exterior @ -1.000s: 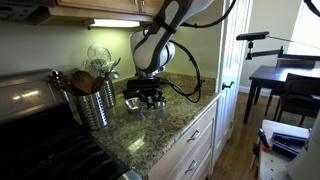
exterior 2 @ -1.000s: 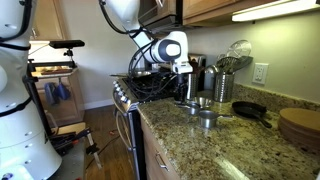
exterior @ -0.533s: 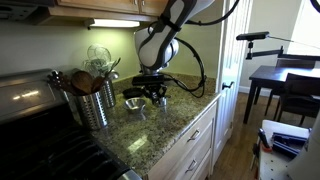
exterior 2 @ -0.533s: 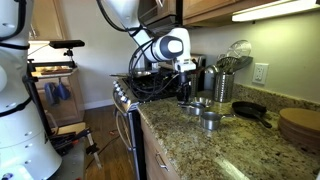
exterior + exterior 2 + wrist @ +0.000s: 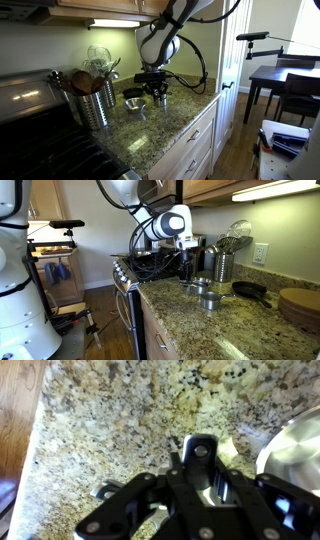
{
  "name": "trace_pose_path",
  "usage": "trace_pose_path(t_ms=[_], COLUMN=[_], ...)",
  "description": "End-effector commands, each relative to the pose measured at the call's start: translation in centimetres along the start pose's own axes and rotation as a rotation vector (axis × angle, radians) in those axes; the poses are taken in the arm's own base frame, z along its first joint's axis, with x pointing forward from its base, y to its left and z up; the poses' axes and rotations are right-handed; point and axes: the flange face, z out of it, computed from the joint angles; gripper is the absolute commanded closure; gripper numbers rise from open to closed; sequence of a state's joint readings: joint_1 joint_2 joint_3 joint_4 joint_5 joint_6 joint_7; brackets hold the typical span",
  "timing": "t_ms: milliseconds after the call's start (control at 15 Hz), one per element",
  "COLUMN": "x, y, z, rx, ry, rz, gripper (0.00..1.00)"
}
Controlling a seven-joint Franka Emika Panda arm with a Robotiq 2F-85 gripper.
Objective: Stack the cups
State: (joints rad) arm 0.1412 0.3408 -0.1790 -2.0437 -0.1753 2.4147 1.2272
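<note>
The cups [image 5: 133, 103] sit clustered on the granite bench [image 5: 175, 125], near the ribbed canister [image 5: 97, 104] of wooden spoons. In an exterior view at least two cups [image 5: 207, 299] lie close together, not yet nested as far as I can make out. My gripper [image 5: 158, 97] hangs low over the bench just beside that cluster, pointing straight down, which I judge suits a pick by rim or handle. In the wrist view my gripper [image 5: 205, 485] has its jaws drawn in close with a glint of steel between them, but I cannot tell whether that is a cup in my grip or only a reflection. One cup [image 5: 296, 448] curves in at the right edge, so a short sideways carry should do for stacking
</note>
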Motion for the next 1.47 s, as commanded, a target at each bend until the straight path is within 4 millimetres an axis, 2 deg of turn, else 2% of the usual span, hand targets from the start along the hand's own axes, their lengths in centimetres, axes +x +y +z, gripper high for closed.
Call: trace_pose_path(t_ms=[0,600,1400], x=[1.2,2.9,3.8], y=[0.9,0.1,-1.0], z=[-1.0,-0.3,3.0], rx=[0.002,0.009,-0.008], ry=[0.023,0.052,0.032], rz=[0.013,0.001,0.002], gripper=[0.87,0.87,0.87])
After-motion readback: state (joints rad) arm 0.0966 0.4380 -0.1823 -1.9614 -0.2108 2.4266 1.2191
